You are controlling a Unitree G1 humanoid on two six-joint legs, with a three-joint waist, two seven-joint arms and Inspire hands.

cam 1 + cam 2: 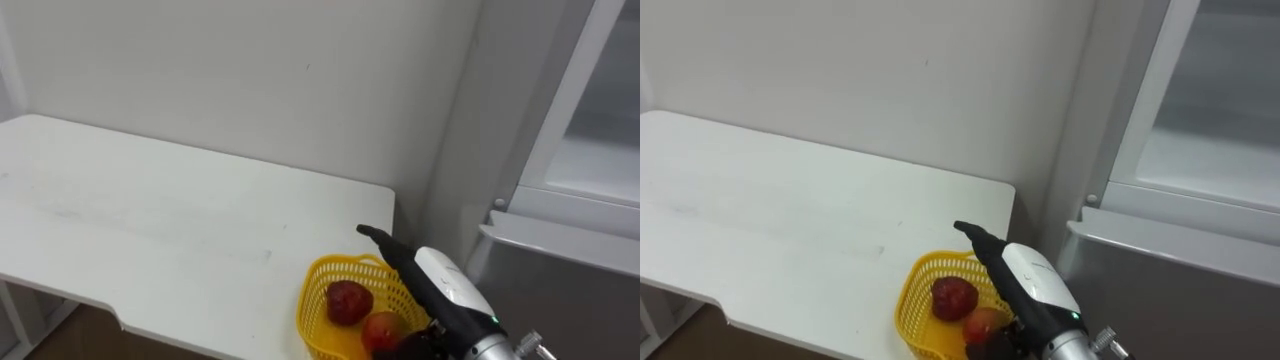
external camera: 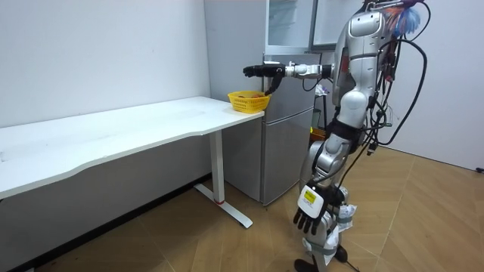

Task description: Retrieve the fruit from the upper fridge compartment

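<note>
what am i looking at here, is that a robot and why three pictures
Yes, a humanoid robot on two legs with two arms. Two pictures come from cameras in its head, looking down; the third is from a camera standing in the room. It stands by a grey fridge at the end of a white table. On the table sits a yellow basket with two red fruits. Its right hand reaches out over the basket, fingers straight, apparently holding nothing. Its left hand hangs open by its leg.
</note>
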